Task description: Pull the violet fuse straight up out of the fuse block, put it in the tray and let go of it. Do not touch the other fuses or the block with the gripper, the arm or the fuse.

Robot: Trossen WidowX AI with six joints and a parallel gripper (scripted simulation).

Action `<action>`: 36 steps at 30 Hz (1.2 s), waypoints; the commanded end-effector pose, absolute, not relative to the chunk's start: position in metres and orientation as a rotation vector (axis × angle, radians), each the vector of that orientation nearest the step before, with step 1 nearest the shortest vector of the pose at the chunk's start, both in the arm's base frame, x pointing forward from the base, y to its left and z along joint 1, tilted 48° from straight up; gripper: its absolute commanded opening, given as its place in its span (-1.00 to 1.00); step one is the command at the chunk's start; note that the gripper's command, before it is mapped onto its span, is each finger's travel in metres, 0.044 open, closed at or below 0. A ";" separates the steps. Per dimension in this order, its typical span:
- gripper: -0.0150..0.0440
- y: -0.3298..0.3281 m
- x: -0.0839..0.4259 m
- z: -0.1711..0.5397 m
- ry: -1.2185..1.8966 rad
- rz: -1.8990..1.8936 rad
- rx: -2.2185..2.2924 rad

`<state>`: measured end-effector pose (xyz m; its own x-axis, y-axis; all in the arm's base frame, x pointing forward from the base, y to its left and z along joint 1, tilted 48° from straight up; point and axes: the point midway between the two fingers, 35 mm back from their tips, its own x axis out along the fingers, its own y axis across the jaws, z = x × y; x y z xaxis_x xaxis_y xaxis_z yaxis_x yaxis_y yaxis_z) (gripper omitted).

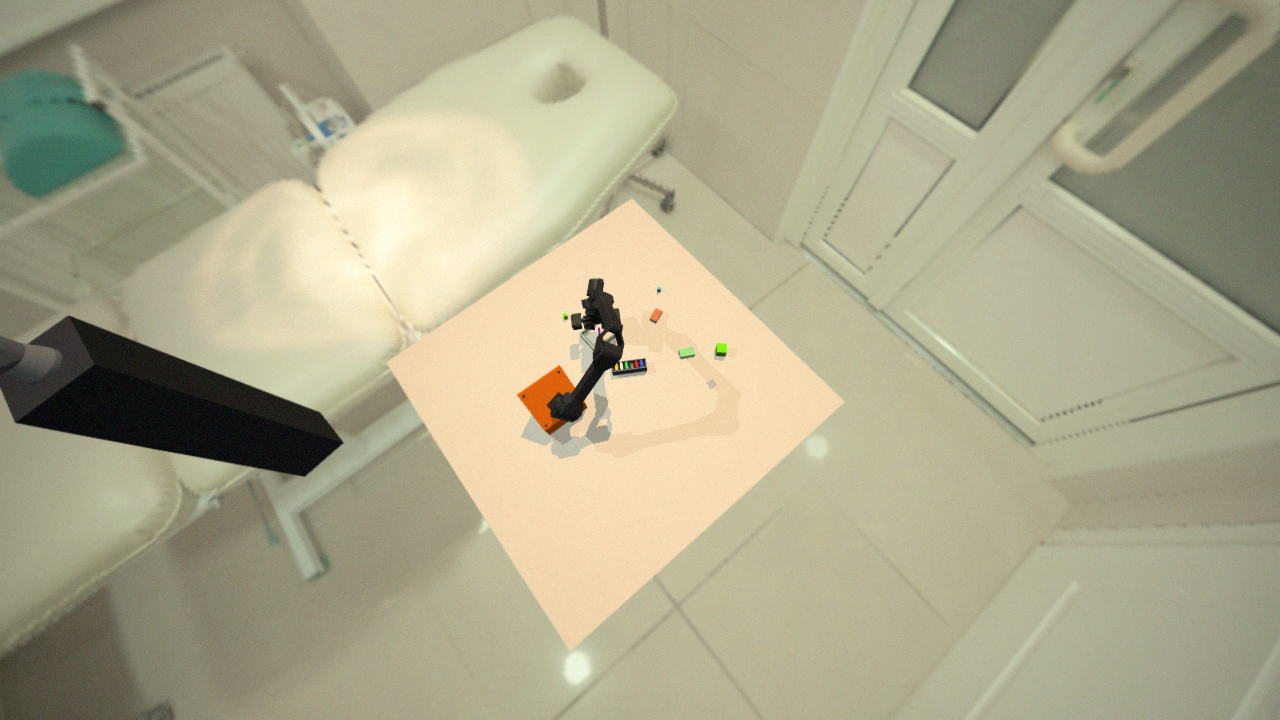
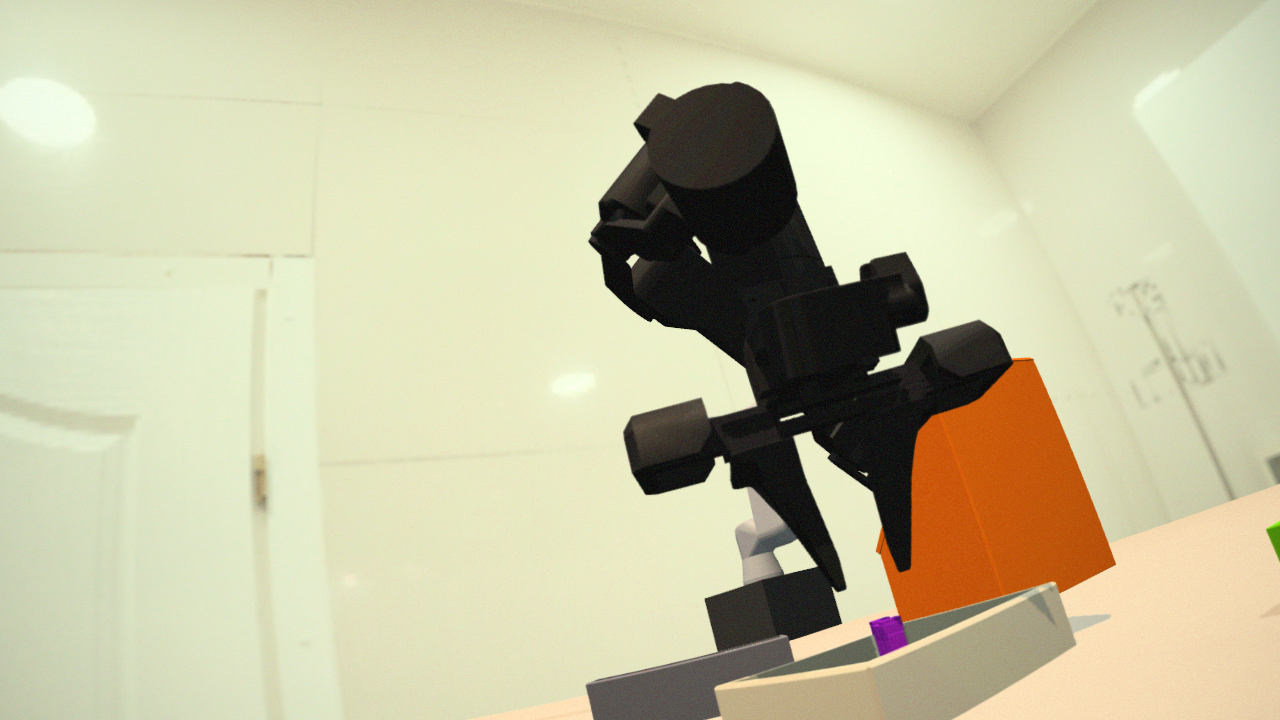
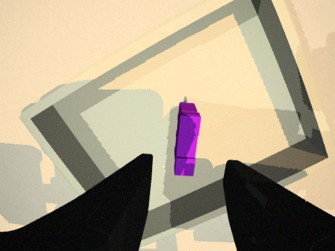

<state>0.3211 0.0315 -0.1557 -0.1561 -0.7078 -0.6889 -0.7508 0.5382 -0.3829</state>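
Observation:
The violet fuse [image 2: 888,634] [image 3: 187,139] is inside the outline of the pale tray [image 2: 975,635] [image 3: 289,157], clear of the fingers. Its lower part is hidden behind the tray's near wall in the exterior view; I cannot tell whether it touches the tray's floor. My gripper [image 2: 872,577] [image 3: 188,167] is open and empty, its fingertips above the tray, with a gap on both sides of the fuse. The dark fuse block [image 1: 629,371] [image 2: 689,677] stands beside the tray, with several other coloured fuses in it. The arm partly covers the tray in the top view.
An orange box [image 1: 539,394] [image 2: 1002,501] stands near the arm's base. A bright green block [image 1: 721,350], a pale green block [image 1: 686,352] and an orange-red block [image 1: 656,315] lie beyond the fuse block. A small green piece [image 1: 564,316] lies near the tray.

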 end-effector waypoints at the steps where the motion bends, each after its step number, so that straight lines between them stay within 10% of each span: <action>1: 0.31 0.032 0.321 -0.155 1.890 0.060 -1.193; 5: 0.63 0.034 0.322 -0.153 1.890 0.061 -1.193; 36: 0.63 0.057 0.327 -0.131 1.887 0.065 -1.201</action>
<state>0.3269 0.0571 -0.1307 -0.1527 -0.7097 -0.6878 -0.7552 0.5327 -0.3820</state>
